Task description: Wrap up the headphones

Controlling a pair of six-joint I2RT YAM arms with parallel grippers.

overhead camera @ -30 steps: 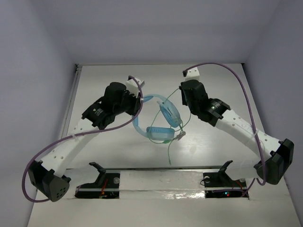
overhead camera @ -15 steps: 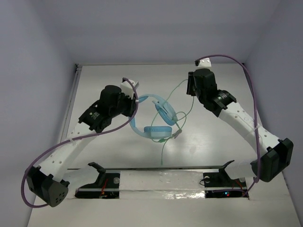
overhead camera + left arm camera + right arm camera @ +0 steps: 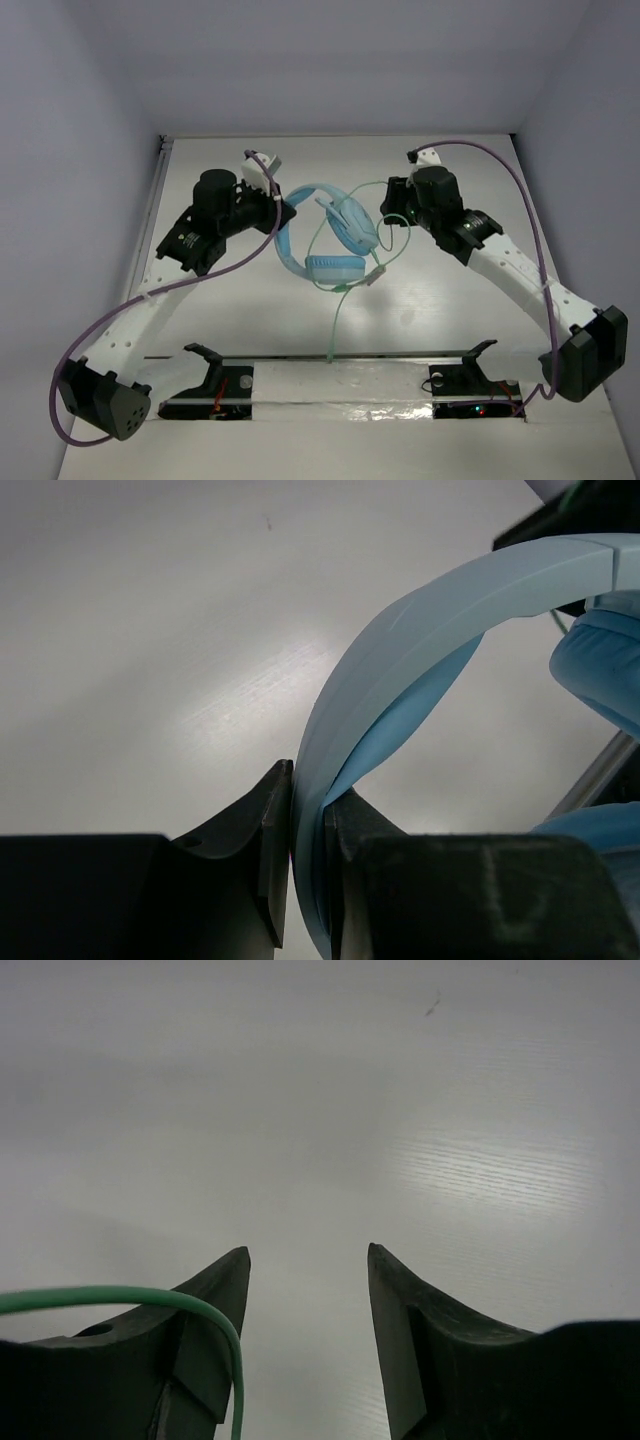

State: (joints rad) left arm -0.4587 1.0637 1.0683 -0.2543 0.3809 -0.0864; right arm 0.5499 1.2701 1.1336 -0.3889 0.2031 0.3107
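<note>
Left wrist view showed the left gripper (image 3: 308,792) pinching the light blue over-ear headphones (image 3: 602,670) by their thin band (image 3: 420,610); the pale-green cable (image 3: 100,1294) crossed the left finger of the parted right gripper (image 3: 308,1260).

White table (image 3: 430,300); headphones (image 3: 335,268) over its middle, contact unclear; cable (image 3: 334,322) trailing toward near edge

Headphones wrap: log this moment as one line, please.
left end effector: shut on headphones band | right end effector: open, cable draped across it, not pinched | wrap: not yet done
</note>
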